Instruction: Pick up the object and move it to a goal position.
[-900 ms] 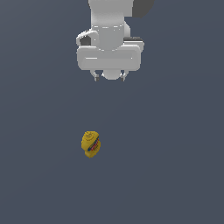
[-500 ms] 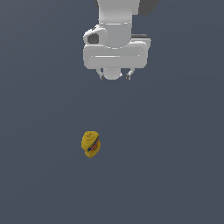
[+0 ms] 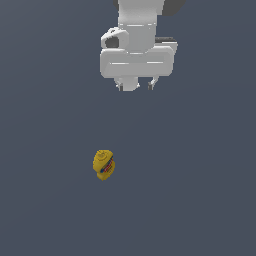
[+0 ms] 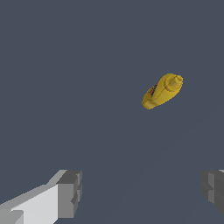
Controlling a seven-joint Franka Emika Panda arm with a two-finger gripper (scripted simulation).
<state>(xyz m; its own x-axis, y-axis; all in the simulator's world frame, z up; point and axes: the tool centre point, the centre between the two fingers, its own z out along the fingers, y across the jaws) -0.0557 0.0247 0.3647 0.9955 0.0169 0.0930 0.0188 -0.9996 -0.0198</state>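
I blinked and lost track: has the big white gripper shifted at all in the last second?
Yes. Against the unmoved yellow bottle, the gripper has drifted toward the exterior view's right.

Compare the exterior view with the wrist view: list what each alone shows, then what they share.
Only the exterior view shows the arm's white wrist body and how far the gripper hangs from the yellow squeeze bottle, well apart, with the bottle toward that view's left. Only the wrist view shows the bottle from above, cap and label edge visible, and the grey fingertips spread wide with nothing between them. Both show the bottle alone on the plain grey surface, untouched.
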